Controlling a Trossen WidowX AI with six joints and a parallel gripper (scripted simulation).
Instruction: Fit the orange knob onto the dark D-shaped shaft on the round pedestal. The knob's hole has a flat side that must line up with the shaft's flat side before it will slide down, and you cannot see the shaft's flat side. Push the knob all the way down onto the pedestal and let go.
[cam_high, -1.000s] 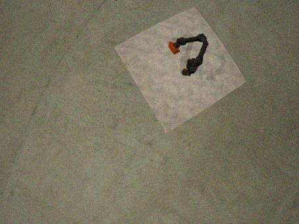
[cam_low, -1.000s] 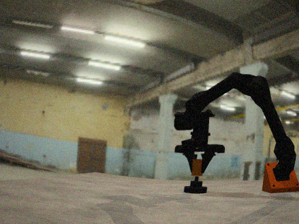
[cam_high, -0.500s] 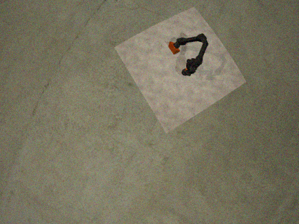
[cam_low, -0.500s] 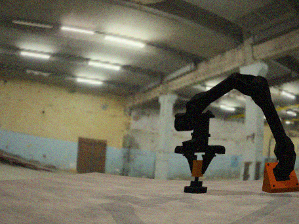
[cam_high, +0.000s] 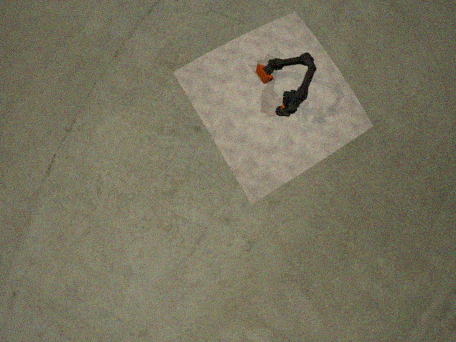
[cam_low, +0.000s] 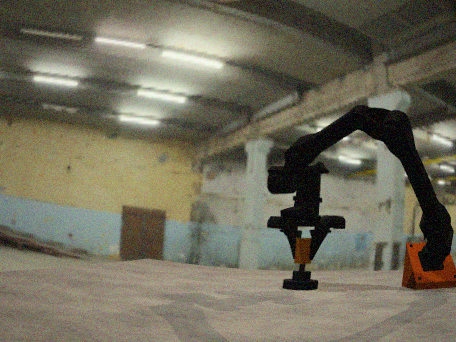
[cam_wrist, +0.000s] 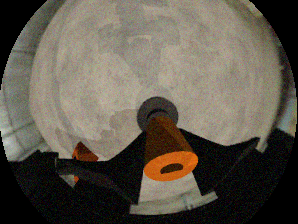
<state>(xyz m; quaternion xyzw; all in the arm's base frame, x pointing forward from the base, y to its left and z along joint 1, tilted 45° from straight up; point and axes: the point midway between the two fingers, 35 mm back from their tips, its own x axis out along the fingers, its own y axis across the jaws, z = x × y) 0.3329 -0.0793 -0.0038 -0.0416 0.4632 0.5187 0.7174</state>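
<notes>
The orange knob is upright between the fingers of my gripper, which is shut on it. Its top face, with the D-shaped hole, shows in the wrist view. The dark round pedestal stands right below the knob. A short length of the dark shaft shows between the knob's lower end and the pedestal. The knob's lower end is at the shaft's top, clear of the pedestal. Whether the shaft's tip is inside the hole is hidden, as is its flat side.
The arm's orange base stands on the same pale square table top, to the right in the exterior view, and a piece of orange also shows at the lower left in the wrist view. The arm arches high between base and pedestal.
</notes>
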